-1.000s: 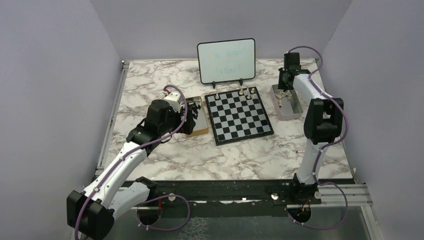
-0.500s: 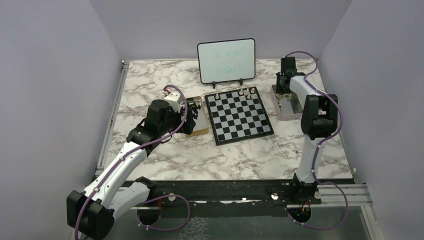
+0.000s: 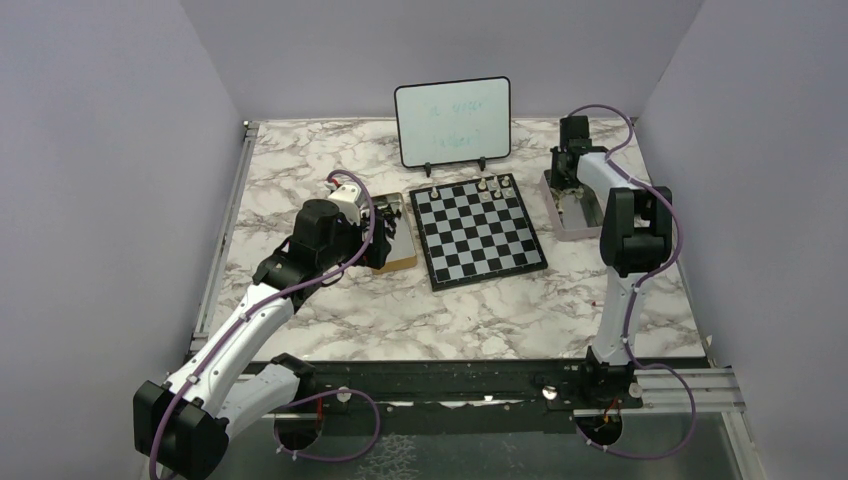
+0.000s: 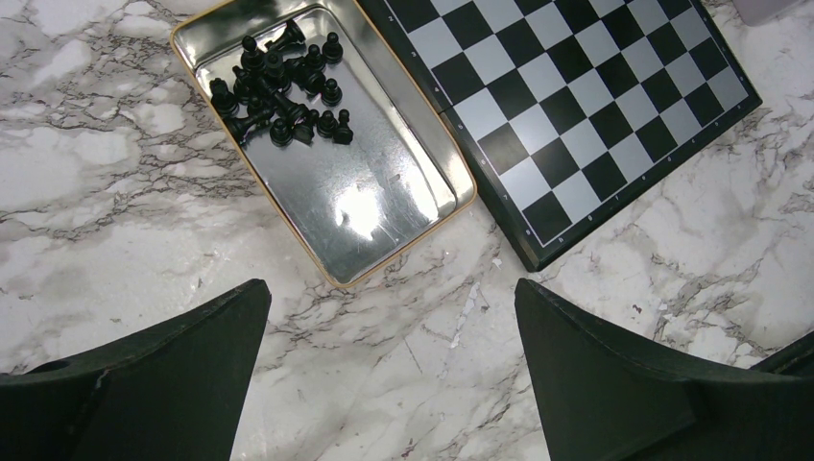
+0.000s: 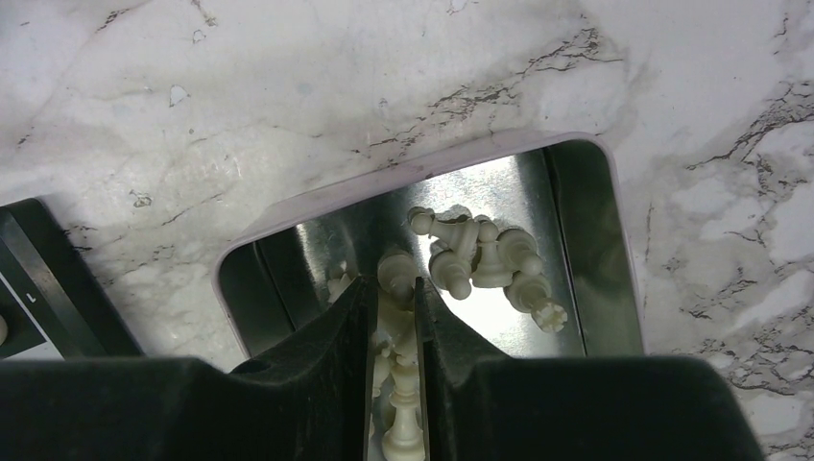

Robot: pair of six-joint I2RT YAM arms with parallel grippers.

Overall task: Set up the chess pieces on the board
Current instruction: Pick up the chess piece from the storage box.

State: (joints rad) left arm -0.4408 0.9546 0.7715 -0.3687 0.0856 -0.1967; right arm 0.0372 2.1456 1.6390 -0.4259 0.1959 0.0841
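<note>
Right wrist view shows the right tool [image 5: 394, 288] narrowly open and closing in on a white chess piece [image 5: 396, 271] inside its tin [image 5: 587, 240], probably to carry it to the board [image 3: 478, 235], while the left tool [image 4: 389, 288] waits wide open and empty.

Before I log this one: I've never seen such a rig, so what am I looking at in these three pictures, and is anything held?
Two white robot arms are bolted at the near edge of a marble table. The wide picture looks down from above and behind them; the other two come from a camera on each wrist. In the middle lies the board, with a few pale pieces at its far right corner and a whiteboard behind. The left gripper hangs open by a gold tin of black pieces, holding nothing. The right gripper is at a silvery tin of white pieces, its jaws slightly open and about to close on one white piece.
</note>
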